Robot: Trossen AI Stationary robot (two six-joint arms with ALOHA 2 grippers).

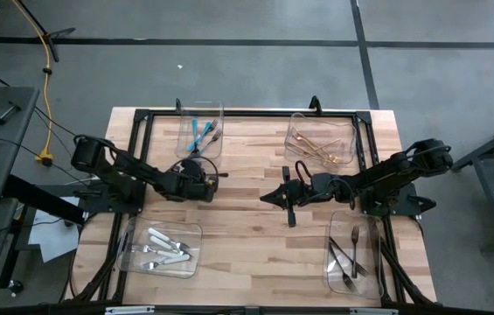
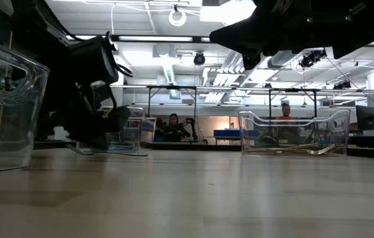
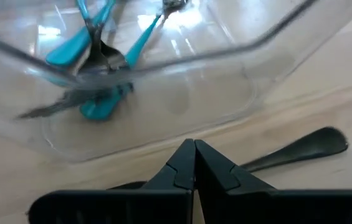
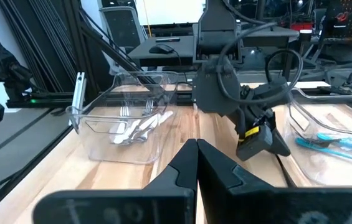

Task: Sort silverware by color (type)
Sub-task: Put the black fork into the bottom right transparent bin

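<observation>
My left gripper [image 1: 207,175] [image 3: 194,146] is shut and tipped down low over the table, just in front of the clear bin [image 1: 203,131] that holds teal-handled silverware [image 3: 76,50]. A dark steel utensil [image 3: 306,148] lies flat on the wood, running crosswise under its fingers. My right gripper [image 1: 266,198] [image 4: 195,146] hangs shut and level above the middle of the table, holding nothing. Gold pieces [image 1: 325,149] lie in the far right bin, white-handled ones [image 1: 166,248] in the near left bin, and dark forks [image 1: 349,254] in the near right bin. My left gripper stands with shut fingers over the dark utensil's shaft [image 3: 250,167], slanting down across it. The handle end shows on one side and a short piece on the other. The fingers hide the middle, so I cannot tell whether they touch it.
Four clear bins stand near the table's corners on the wooden top [image 1: 247,254]. A black frame [image 1: 229,114] borders the far edge and the sides. People sit at desks in the room beyond [image 2: 173,125].
</observation>
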